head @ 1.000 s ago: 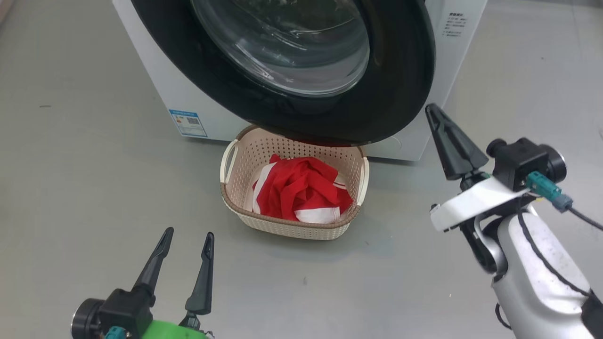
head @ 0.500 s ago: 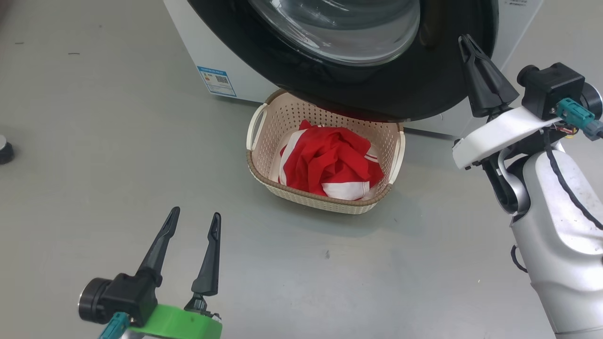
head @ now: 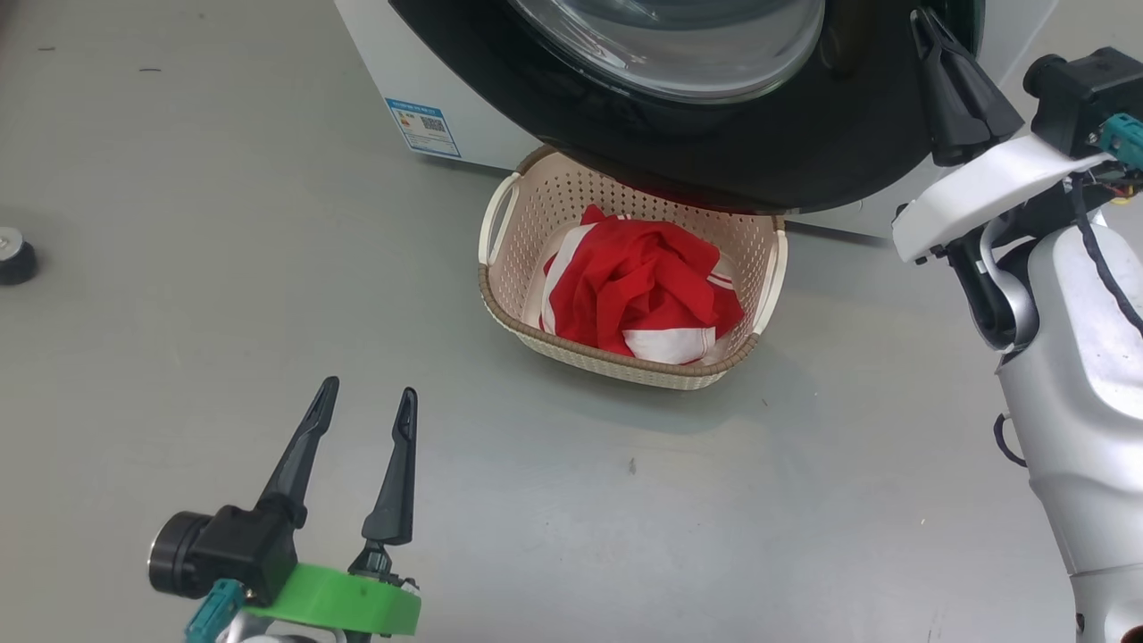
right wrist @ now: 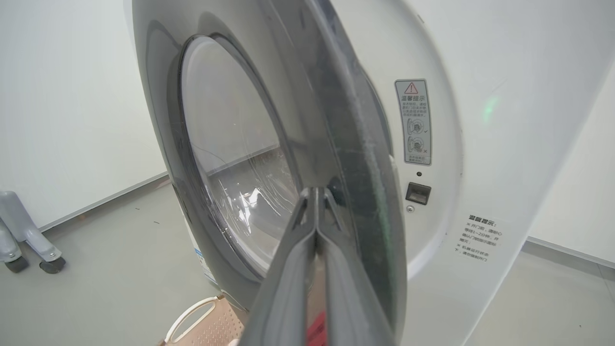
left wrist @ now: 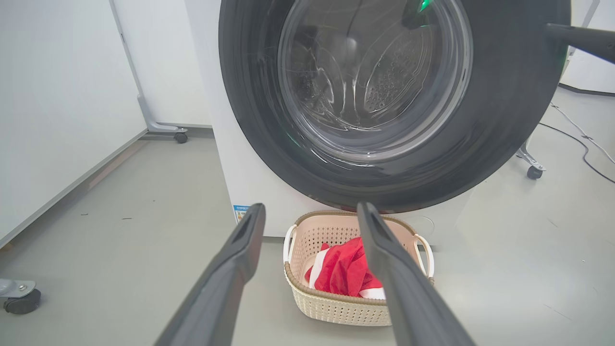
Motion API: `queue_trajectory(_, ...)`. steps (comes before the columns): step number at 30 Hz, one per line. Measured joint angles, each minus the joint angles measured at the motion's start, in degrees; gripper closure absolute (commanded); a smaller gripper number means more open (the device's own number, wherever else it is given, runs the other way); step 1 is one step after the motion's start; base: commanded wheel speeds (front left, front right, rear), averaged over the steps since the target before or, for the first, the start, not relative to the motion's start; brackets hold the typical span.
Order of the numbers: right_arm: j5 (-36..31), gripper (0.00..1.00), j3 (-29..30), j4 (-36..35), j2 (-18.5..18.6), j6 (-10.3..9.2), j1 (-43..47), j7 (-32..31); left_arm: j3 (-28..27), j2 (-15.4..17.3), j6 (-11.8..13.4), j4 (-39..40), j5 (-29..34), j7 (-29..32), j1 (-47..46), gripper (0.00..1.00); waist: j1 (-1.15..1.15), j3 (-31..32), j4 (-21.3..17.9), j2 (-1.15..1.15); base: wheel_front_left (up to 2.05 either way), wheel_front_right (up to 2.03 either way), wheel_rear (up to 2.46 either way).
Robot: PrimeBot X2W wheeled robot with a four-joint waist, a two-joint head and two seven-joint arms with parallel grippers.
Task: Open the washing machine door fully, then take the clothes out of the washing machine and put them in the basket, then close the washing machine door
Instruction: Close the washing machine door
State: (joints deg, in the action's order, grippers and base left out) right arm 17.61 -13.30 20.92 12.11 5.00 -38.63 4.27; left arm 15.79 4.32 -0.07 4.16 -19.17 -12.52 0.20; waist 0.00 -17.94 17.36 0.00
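My right claw (head: 924, 22) is shut, its two fingers pressed flat together with nothing between them, the tips up against the right rim of the door (head: 714, 152); I cannot tell whether they touch it. My left claw (head: 370, 388) hangs spread wide and empty high over the floor, well short of the basket (head: 625, 371). The clothes (head: 638, 286) lie bunched inside that basket, red with white bands, and the basket sits on the floor just in front of the washer (head: 375, 54), its far end tucked under the door's lower edge. On the washer's lower left corner is a blue sticker (head: 422, 128) with a QR code; its print is too small to read. My right wrist looks along the door's edge and shows it standing off the washer's front, with a grey label (right wrist: 413, 121) behind it: a red warning triangle, the heading 温馨提示, two small round drawings. Below the label is a dark latch slot (right wrist: 418, 193), and further down more Chinese print (right wrist: 477, 238) with the same heading. My left wrist faces the door square on, the drum's dimpled metal showing through the glass. From the head, a black caster (head: 13, 259) stands at the far left.
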Motion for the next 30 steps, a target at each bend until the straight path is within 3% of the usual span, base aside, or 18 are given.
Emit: queue_trajectory(30, -1.80, 1.00, 0.58, 8.92, 5.31, 0.75, -18.40, -3.12, 2.63, -1.38, -0.79, -1.93, -0.07, -1.21, -6.19, 0.00, 0.00, -7.34, 2.77, 0.00, 0.00, 0.00, 0.00)
